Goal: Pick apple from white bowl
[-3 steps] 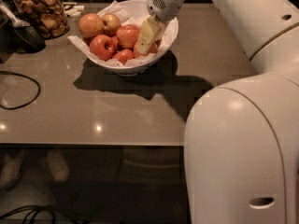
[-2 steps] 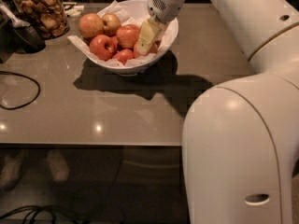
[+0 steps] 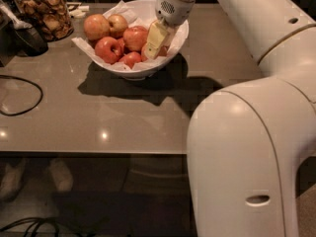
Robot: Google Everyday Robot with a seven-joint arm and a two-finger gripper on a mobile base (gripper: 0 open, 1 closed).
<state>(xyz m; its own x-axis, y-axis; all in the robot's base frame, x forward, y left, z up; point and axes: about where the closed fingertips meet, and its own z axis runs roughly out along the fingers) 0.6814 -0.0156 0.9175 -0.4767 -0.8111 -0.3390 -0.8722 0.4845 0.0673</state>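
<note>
The white bowl [image 3: 174, 42] stands at the back of the table, lined with crumpled white paper and holding several red apples. The apples [image 3: 109, 49] lie mostly in its left and middle part. My gripper [image 3: 156, 40] reaches down from the white arm into the right side of the bowl. It sits against an apple [image 3: 135, 37] and partly hides another apple [image 3: 163, 51] at the right rim.
A glass jar [image 3: 45, 11] of brown snacks stands at the back left, with a dark object [image 3: 27, 38] beside it. A black cable [image 3: 19, 97] loops on the left of the grey table [image 3: 98, 122]. My white arm body [image 3: 247, 147] fills the right foreground.
</note>
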